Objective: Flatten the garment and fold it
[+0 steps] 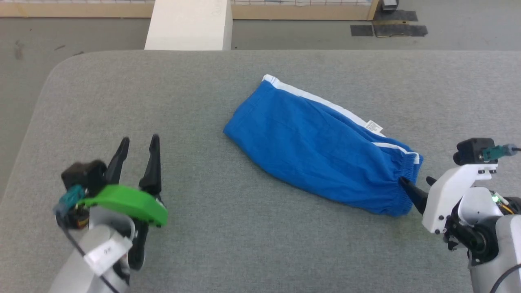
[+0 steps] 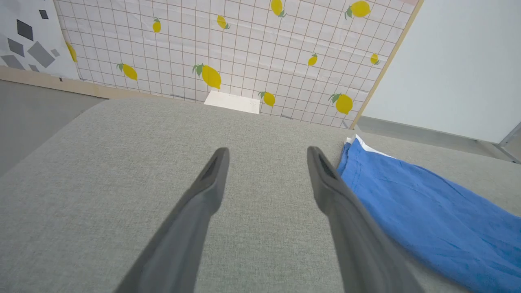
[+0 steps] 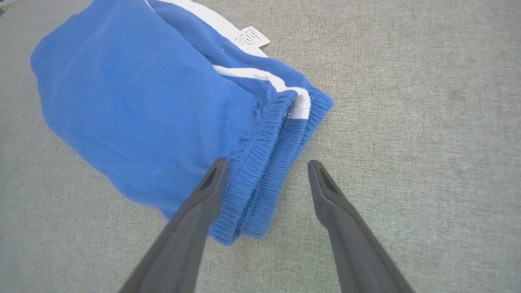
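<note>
My left gripper [image 1: 140, 139] sits closest to me, down at 8 o'clock in the head view, its green cover [image 1: 130, 203] just behind the two dark fingers. The jaws stand wide apart with nothing between them but bare grey cloth, well apart from the garment [image 1: 317, 146].

My right gripper [image 1: 415, 179] is at 4 o'clock, jaws spread as well and holding nothing. In the right wrist view the gathered waistband [image 3: 268, 162] lies between the fingers, with the finger at 7 o'clock crossing its edge. I cannot tell whether that finger touches the fabric.

The garment lies a little right of centre, a long blue shape running from 12 o'clock down toward 4 o'clock, waistband end nearest the right gripper. A white trim band [image 1: 325, 103] runs along its far edge, and a small white label [image 3: 251, 37] pokes out beside it.

It all rests on the table [image 1: 203, 244], covered in grey woven cloth, with a rounded corner at 10 o'clock. Past it is grey floor [image 1: 81, 32], a white block [image 1: 189, 24] at 11 o'clock, a wooden baseboard [image 1: 305, 12] and dark patches [image 1: 388, 29] at 1 o'clock. The left wrist view shows a gridded lemon-print sheet [image 2: 244, 49] on the wall, with a plain pale panel [image 2: 460, 69] at 2 o'clock.
</note>
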You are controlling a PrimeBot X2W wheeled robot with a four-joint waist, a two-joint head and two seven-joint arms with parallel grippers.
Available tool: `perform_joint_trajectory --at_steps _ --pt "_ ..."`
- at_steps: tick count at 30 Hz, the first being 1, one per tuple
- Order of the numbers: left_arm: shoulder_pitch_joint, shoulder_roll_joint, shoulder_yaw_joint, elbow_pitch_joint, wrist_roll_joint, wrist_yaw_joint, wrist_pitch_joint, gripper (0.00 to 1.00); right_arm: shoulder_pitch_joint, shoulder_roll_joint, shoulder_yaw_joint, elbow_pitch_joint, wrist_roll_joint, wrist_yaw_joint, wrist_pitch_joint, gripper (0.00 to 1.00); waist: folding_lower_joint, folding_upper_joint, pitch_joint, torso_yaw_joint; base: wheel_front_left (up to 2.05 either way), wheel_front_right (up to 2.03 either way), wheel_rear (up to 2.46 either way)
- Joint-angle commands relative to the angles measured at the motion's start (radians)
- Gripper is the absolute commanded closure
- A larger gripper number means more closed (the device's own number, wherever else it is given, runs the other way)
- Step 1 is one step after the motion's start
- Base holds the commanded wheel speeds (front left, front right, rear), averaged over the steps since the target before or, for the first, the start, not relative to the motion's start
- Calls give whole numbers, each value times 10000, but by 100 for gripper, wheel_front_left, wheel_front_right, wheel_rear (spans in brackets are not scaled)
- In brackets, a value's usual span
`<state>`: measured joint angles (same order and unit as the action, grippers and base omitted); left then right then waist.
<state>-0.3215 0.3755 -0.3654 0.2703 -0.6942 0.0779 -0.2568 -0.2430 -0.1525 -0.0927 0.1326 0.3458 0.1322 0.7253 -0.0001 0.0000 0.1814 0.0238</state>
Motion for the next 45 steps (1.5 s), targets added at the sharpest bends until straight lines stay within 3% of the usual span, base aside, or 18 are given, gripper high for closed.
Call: perform_joint_trajectory --at_steps 1,6,22,23,24,25,34,45 --pt "290 -52 82 -215 -72 113 -47 0 -205 39 -85 79 -173 -15 72 0 1 0 95 68 0 0 0" --pt "924 -236 215 -836 -50 322 -48 0 -544 75 -346 493 -567 -15 298 0 1 0 293 207 0 0 0" --pt "1114 -472 474 -1483 327 327 -49 0 -815 136 -132 1723 -526 -15 232 0 1 0 736 511 0 0 0" --pt "1137 -500 517 -1512 353 324 -49 0 -820 120 -99 1753 -496 -15 225 67 1 0 738 520 0 0 0" --pt "1165 -529 567 -1545 394 319 -49 0 -828 99 -69 1780 -464 -15 204 89 1 0 737 528 0 0 0" --pt "1195 -553 605 -1566 430 310 -49 0 -835 82 -46 1805 -433 -15 178 100 1 0 733 534 0 0 0" --pt "1389 -657 796 -1674 656 259 -49 0 -957 -210 -47 1841 -170 -15 -38 100 1 0 647 525 0 0 0" --pt "1562 -624 841 -1865 814 321 -34 0 -483 -1315 -921 1231 32 -15 412 100 1 0 367 379 0 0 0"
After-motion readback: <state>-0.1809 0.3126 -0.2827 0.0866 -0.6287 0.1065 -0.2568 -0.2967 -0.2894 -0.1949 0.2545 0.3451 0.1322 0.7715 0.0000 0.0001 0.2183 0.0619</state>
